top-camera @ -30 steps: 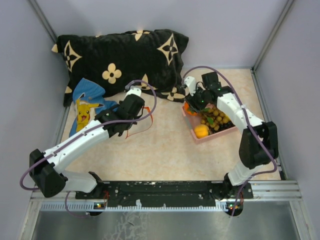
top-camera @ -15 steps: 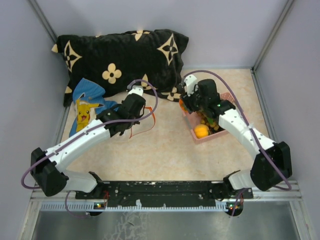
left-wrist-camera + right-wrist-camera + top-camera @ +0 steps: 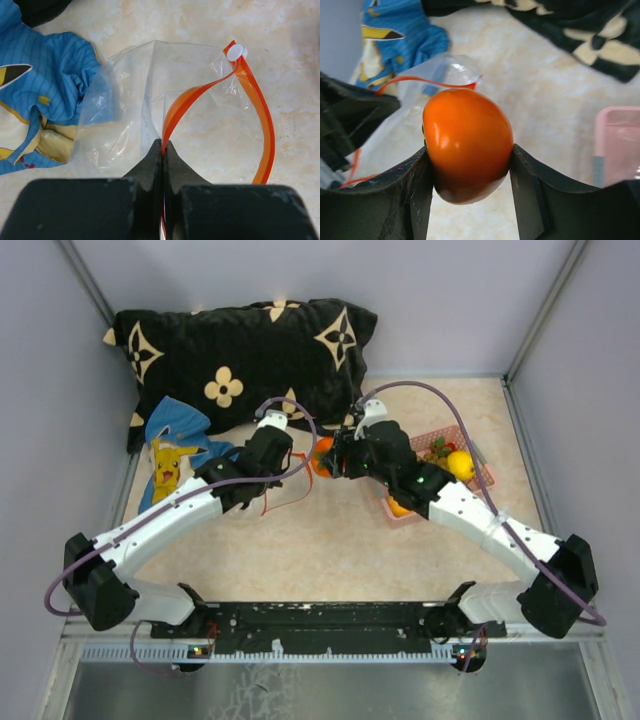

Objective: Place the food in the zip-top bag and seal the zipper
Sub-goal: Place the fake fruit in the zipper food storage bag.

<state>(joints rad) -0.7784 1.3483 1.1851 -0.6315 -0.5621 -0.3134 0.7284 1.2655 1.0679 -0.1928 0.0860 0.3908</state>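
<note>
The left gripper is clamping its dark jaws tight on one lip of the thin orange-red zipper strip along the mouth of the clear crinkly zip-top bag. It is holding that lip up off the pale marbled tabletop. The hold looks meant to pull the mouth apart, since the other lip is bowing away in a wide loop toward the small white slider tab. The bag is lying partly over the blue cartoon-print cloth, and no food is showing inside it.

The right gripper is squeezing a glossy round orange toy fruit between both fingers, its jaws spread only to the fruit's width. It is carrying the fruit in the air just beside the opened mouth, which is facing the right arm, so the fruit is probably going in from that side.

The remaining food is sitting in the pink plastic basket, well apart from the bag, including a yellow toy lemon and another orange piece. By this reckoning the filling is only beginning, and the sealing is waiting on it. The loop may be a tight fit for the fruit — the thin film could fold inward.
</note>
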